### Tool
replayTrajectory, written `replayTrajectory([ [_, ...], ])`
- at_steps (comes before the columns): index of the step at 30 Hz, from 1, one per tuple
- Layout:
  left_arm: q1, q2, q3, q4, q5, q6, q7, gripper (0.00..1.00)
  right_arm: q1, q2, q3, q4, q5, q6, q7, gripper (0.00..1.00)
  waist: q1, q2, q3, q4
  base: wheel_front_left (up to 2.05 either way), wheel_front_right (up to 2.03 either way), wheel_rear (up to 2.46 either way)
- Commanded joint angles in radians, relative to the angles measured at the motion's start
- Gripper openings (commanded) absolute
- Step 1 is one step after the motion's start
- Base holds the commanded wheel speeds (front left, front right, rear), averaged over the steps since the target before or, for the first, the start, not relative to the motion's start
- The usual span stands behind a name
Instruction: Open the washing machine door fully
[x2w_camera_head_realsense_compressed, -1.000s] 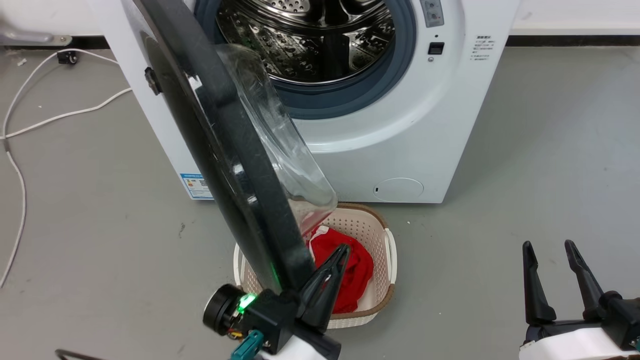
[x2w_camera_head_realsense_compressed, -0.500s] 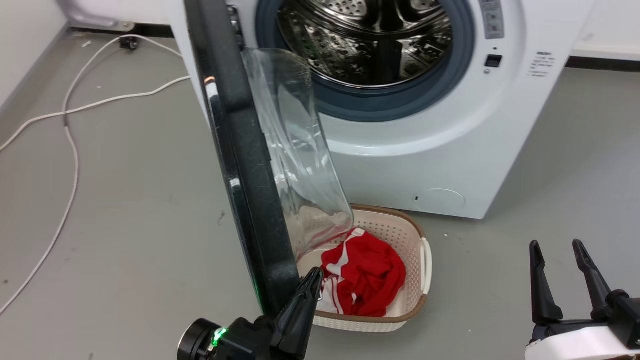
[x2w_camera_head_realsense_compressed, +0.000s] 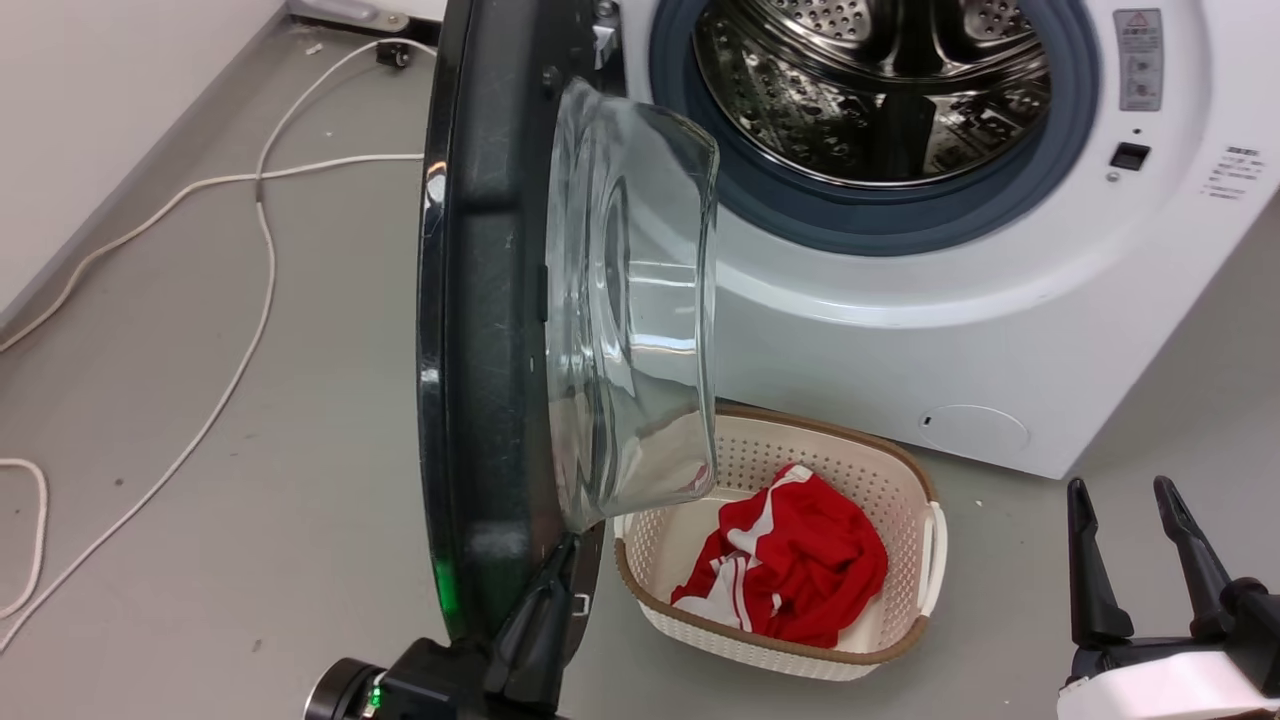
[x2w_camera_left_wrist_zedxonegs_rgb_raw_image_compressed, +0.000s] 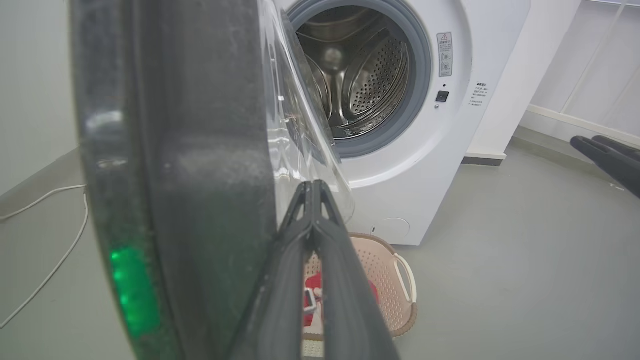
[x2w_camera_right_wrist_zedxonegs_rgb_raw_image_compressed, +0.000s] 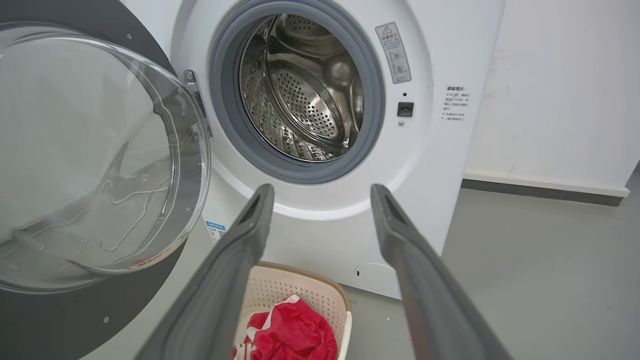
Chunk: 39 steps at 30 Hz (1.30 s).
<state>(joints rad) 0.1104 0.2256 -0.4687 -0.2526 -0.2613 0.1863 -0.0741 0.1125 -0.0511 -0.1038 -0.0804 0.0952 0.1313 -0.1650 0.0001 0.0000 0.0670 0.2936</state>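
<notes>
While our left gripper (x2w_camera_left_wrist_zedxonegs_rgb_raw_image_compressed: 312, 187) presses its two dark fingers together on nothing, lying against the inner rim of the large round glossy black washing machine door (x2w_camera_head_realsense_compressed: 480, 350), our right gripper (x2w_camera_head_realsense_compressed: 1140, 560) hangs spread and empty. The door juts out from the white boxy washing machine (x2w_camera_head_realsense_compressed: 900, 330), whose grey warning sticker (x2w_camera_head_realsense_compressed: 1138, 60) bears a red triangle; its print is unreadable.
</notes>
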Motion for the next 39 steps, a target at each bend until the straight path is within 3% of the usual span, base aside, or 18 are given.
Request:
replayTrajectory([
  [1, 0.006, 0.009, 0.018, 0.005, -0.004, 0.013, -0.007, 0.0, 0.008, 0.002, 0.0, -0.003, -0.003, -0.001, 0.003, 1.0, -0.0001, 0.0, 0.004, 0.016, 0.0, 0.0, 0.0],
  [8, 0.008, 0.017, 0.092, 0.028, -0.033, 0.046, -0.045, 0.0, 0.0, 0.002, -0.002, -0.01, -0.006, -0.001, 0.012, 1.0, -0.0001, 0.0, 0.011, 0.057, 0.0, 0.0, 0.0],
  [15, -0.046, 0.034, 0.194, 0.096, -0.091, 0.052, -0.091, 0.0, -0.007, 0.002, 0.001, -0.021, -0.015, -0.001, 0.024, 1.0, -0.0001, 0.0, 0.024, 0.079, 0.0, 0.0, 0.0],
  [22, -0.144, 0.059, 0.297, 0.227, -0.152, 0.027, -0.142, 0.0, -0.025, 0.002, -0.003, -0.045, -0.032, -0.001, 0.046, 1.0, -0.0001, 0.0, 0.063, 0.089, 0.0, 0.0, 0.0],
  [27, -0.215, 0.075, 0.364, 0.332, -0.191, -0.016, -0.178, 0.0, -0.035, 0.002, -0.007, -0.058, -0.042, -0.001, 0.058, 1.0, -0.0001, 0.0, 0.092, 0.088, 0.0, 0.0, 0.0],
  [39, -0.358, 0.089, 0.514, 0.475, -0.162, -0.1, -0.193, 0.0, -0.06, 0.002, -0.002, -0.063, -0.053, -0.001, 0.067, 1.0, -0.0001, 0.0, 0.136, 0.09, 0.0, 0.0, 0.0],
])
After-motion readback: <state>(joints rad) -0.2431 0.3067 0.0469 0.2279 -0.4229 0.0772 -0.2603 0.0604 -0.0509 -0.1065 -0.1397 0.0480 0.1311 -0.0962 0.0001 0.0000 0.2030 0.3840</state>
